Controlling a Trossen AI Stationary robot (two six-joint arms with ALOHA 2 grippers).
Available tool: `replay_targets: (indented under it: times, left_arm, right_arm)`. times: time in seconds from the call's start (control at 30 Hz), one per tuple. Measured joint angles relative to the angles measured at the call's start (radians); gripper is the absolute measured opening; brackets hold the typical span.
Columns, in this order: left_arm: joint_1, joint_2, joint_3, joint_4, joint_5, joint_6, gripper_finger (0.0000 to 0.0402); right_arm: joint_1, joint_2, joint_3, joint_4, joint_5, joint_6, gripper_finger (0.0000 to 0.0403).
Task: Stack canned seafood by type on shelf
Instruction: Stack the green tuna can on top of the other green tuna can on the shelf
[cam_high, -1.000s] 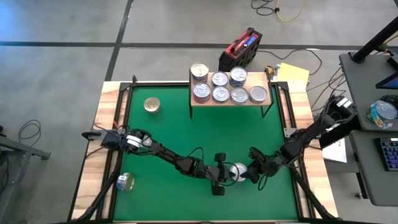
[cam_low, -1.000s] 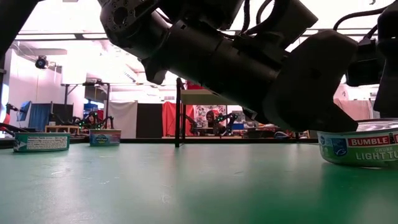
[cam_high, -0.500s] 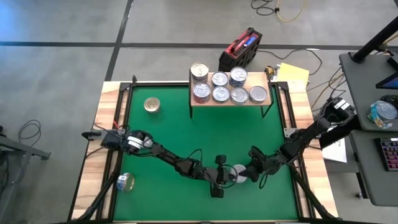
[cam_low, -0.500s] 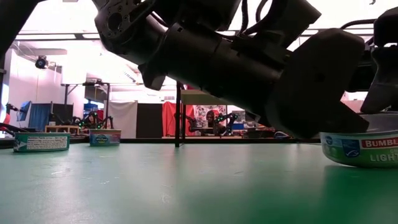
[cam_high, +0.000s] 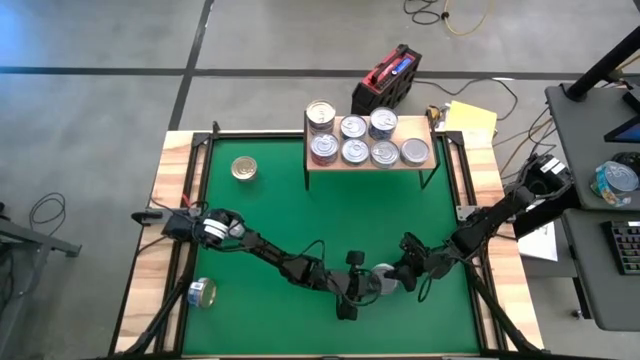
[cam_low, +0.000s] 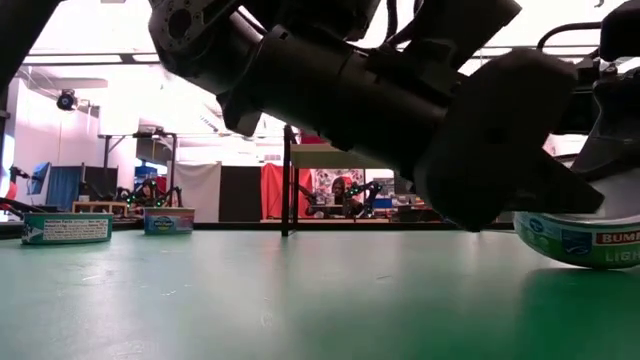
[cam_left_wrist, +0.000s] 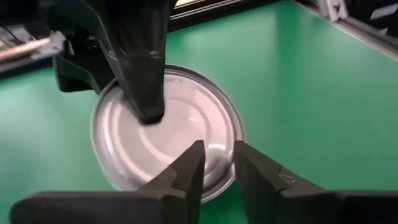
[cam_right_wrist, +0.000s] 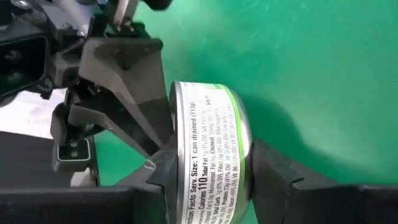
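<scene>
The canned seafood tin (cam_high: 381, 279) in play lies at about four o'clock on the green mat (cam_high: 280, 220), caught between both arms. The right gripper (cam_right_wrist: 208, 180) has its fingers closed on the tin's flat ends, seemingly so it can be lifted. The left gripper (cam_left_wrist: 216, 163) rests over the tin's flat end, its fingers only a sliver apart and holding nothing, perhaps steadying it. The shelf (cam_high: 420, 128) stands at twelve o'clock, already crowded with seven tins, one stacked. A gold-topped tin (cam_high: 244, 168) waits at ten o'clock, another tin (cam_high: 201, 292) at eight. The left arm lies close against the grasp and could foul the lift.
</scene>
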Motion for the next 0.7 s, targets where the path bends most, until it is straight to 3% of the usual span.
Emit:
replay_targets:
  times: [0.3,0.47,0.7]
  left_arm:
    - [-0.001,-0.066,-0.001,-0.112,-0.122,0.101,0.012]
    - [0.005,-0.114,-0.018,-0.118,-0.119,0.137,0.0126]
    - [0.005,-0.286,-0.227,0.056,-0.111,0.149,0.0126]
  right_arm:
    - [0.0,-0.175,-0.001,-0.257,0.06,-0.039,0.0131]
    - [0.0,-0.294,0.0,-0.266,0.158,-0.142,0.0131]
    - [0.0,-0.365,0.0,-0.272,0.292,-0.313,0.0131]
